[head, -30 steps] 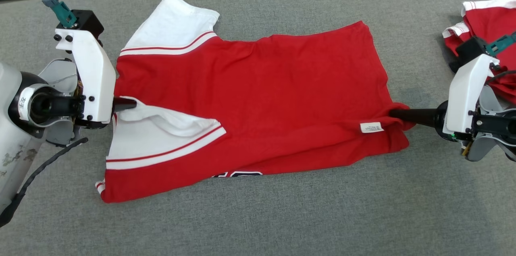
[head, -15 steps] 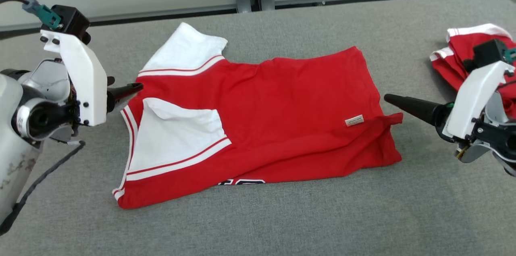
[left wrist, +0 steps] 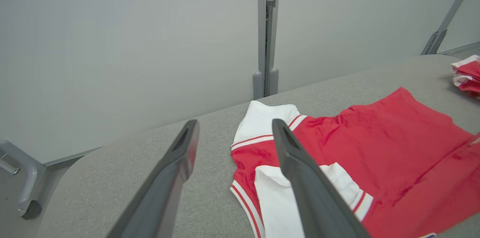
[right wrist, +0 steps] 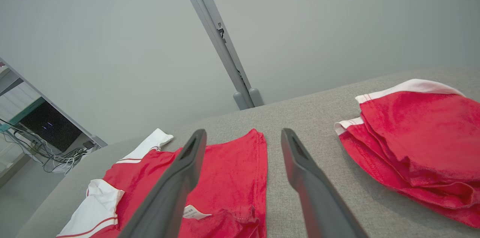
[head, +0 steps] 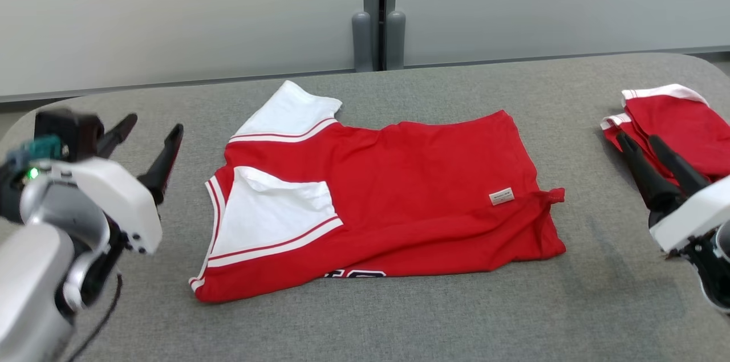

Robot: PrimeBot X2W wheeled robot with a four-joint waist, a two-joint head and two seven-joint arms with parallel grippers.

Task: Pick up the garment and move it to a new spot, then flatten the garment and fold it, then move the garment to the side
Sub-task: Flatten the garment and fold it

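Observation:
The garment (head: 399, 191), a red shirt with white sleeves, lies folded lengthwise in the middle of the grey padded table (head: 399, 316), with one white sleeve folded on top and a small white label near its right end. My left gripper (head: 153, 128) hovers open to the left of the collar end, apart from the cloth. My right gripper (head: 637, 139) is open to the right of the hem end, also clear of it. In the left wrist view the left gripper (left wrist: 235, 123) is empty, with the garment (left wrist: 375, 144) beyond it. The right gripper (right wrist: 243, 133) is likewise empty, to the right of the garment (right wrist: 225, 163).
A second red and white garment (head: 678, 128) lies bunched at the table's right end, just behind my right fingers; the right wrist view has this pile (right wrist: 412, 129) at its right. A grey partition wall with a post (head: 374, 31) closes the table's far side.
Both grippers, which pinched the garment's two ends a second ago, have opened, let go and drawn back and upward. The head camera has tilted up, so the whole picture shifted.

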